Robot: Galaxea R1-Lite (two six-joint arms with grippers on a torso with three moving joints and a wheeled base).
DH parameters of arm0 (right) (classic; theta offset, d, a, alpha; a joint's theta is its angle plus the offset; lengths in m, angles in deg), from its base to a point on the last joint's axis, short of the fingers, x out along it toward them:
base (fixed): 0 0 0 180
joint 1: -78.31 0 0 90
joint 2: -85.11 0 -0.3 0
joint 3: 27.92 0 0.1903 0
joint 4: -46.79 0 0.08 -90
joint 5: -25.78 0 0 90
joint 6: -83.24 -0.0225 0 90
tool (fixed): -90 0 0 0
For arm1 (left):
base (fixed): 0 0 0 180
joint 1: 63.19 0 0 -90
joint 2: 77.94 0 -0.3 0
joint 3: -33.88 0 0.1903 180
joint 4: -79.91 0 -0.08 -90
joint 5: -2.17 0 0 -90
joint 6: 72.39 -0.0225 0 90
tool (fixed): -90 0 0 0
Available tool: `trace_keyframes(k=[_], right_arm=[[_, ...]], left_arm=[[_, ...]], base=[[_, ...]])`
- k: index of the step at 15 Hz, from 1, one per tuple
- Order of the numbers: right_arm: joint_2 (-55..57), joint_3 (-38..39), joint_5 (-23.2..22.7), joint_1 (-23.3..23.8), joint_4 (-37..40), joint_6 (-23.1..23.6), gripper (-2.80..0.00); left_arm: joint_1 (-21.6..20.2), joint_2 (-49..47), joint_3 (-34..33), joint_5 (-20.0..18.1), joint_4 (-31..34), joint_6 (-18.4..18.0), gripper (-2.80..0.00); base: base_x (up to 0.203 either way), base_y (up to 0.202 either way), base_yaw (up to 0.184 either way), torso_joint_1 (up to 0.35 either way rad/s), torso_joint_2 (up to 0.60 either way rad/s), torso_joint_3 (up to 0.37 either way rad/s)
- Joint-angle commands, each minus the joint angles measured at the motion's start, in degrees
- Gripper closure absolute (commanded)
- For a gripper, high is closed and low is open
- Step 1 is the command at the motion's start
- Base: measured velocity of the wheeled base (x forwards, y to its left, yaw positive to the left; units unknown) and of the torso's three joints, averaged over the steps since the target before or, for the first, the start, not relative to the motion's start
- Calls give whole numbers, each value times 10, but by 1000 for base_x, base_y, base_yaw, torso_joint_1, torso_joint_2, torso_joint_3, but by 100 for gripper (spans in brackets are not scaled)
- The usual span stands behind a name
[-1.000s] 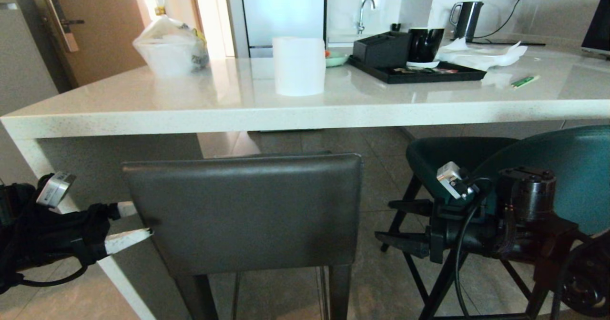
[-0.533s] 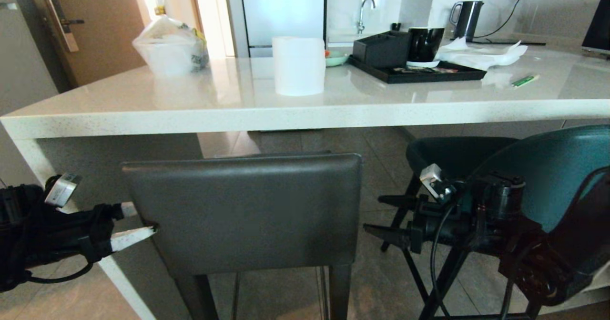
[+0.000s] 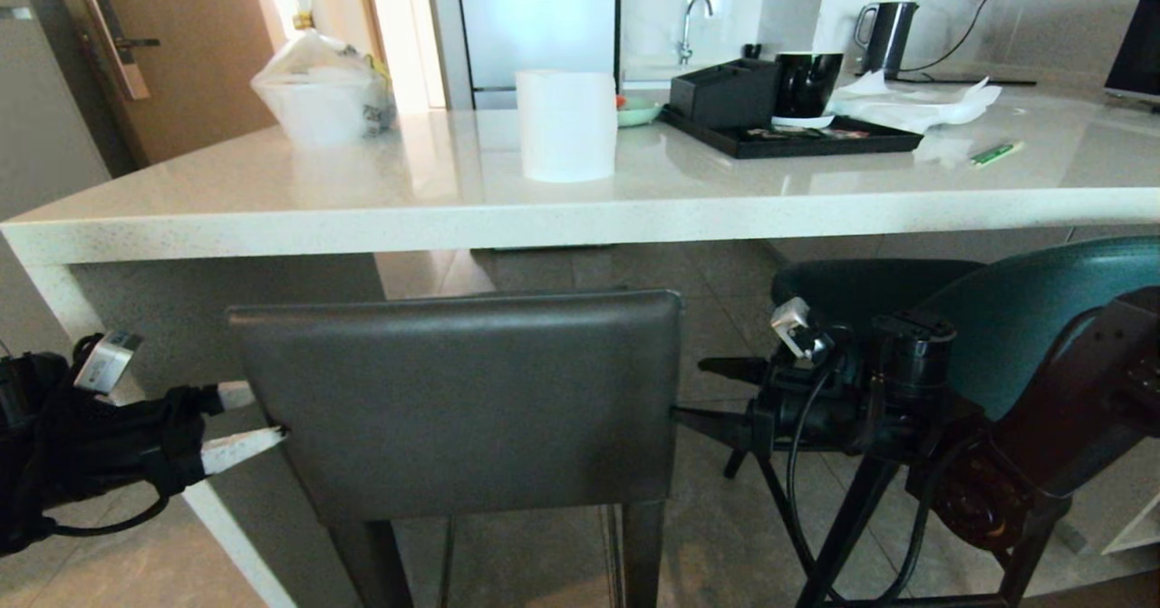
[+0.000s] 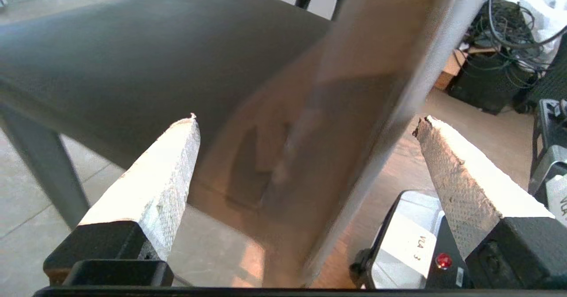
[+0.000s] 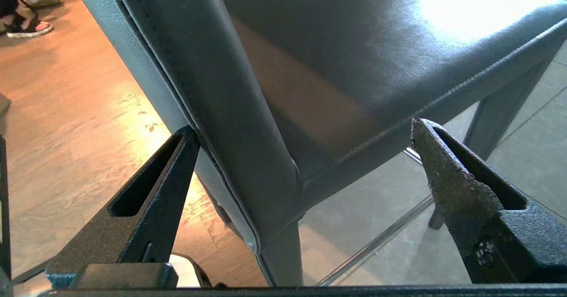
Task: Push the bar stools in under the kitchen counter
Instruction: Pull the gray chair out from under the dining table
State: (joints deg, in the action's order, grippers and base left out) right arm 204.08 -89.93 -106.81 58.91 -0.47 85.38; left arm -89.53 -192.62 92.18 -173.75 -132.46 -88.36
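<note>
Grey stool back (image 3: 458, 404) flanked: left claw (image 3: 249, 422), right claw (image 3: 711, 397) both spread wide, ungrasping.

Setting: domestic kitchen with a breakfast-bar counter, apartment type.
Counter: thick white glossy kitchen counter (image 3: 272, 218), up and ahead of both claws, with a panel leg at the end beside the left gripper (image 3: 243, 424).
Seating: grey bar stool (image 3: 453, 400) between the two claws; teal bar stool (image 3: 1024, 318) behind the right gripper (image 3: 716, 397).
Wet zone: faucet (image 3: 691, 24) at the back wall, far beyond the claws.
Appliances: electric kettle (image 3: 886, 37) plugged into a wall socket.
Tabletop clutter: paper towel roll (image 3: 566, 125), black tray (image 3: 797, 137), mug (image 3: 809, 82), bagged items (image 3: 322, 91).
Exit: wooden door (image 3: 172, 46) with lever lock, upper left.
Floor: grey tiles.
</note>
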Motion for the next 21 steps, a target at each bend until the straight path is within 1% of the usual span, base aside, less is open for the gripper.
trace_keyframes(k=[1,3,5,6,7,8,10,12,15,17,21], right_arm=[[7,-8,11,-17,-4,1,-280],[13,-28,38,-33,-3,2,-280],[10,-5,37,-33,-6,7,-280],[8,10,36,-25,-13,17,-280],[-1,28,32,-16,-18,20,-280],[-16,44,17,-9,-20,20,-280],[-40,54,-18,-15,-21,20,-280],[-32,17,-18,-28,-4,19,-280],[-28,-51,-23,-55,80,21,-280],[-26,-52,-26,-74,87,21,-280],[4,-63,-25,-87,83,20,-280]], left_arm=[[-4,-3,1,-5,-3,0,-280],[-4,-2,0,-7,-3,1,-280],[-6,-4,0,-7,-3,1,-280],[-5,-5,0,-7,-3,1,-280],[-3,-9,0,-7,-3,1,-280],[-1,-11,3,-7,-3,1,-280],[-2,-12,14,-7,-3,13,-280],[-3,-16,27,-7,-3,17,-280],[-15,-12,29,-17,-3,17,-280],[-22,-11,29,-17,-3,18,-280],[-22,-5,22,-17,-3,18,-280]], base=[[0,0,0,0,0,0],[0,0,0,0,0,0],[0,0,0,0,0,0],[0,0,0,0,0,0],[0,0,0,0,0,0],[0,0,0,0,0,0],[0,0,0,0,0,0],[0,0,0,0,0,0],[0,0,0,0,0,0],[0,0,0,0,0,0],[0,0,0,0,0,0]])
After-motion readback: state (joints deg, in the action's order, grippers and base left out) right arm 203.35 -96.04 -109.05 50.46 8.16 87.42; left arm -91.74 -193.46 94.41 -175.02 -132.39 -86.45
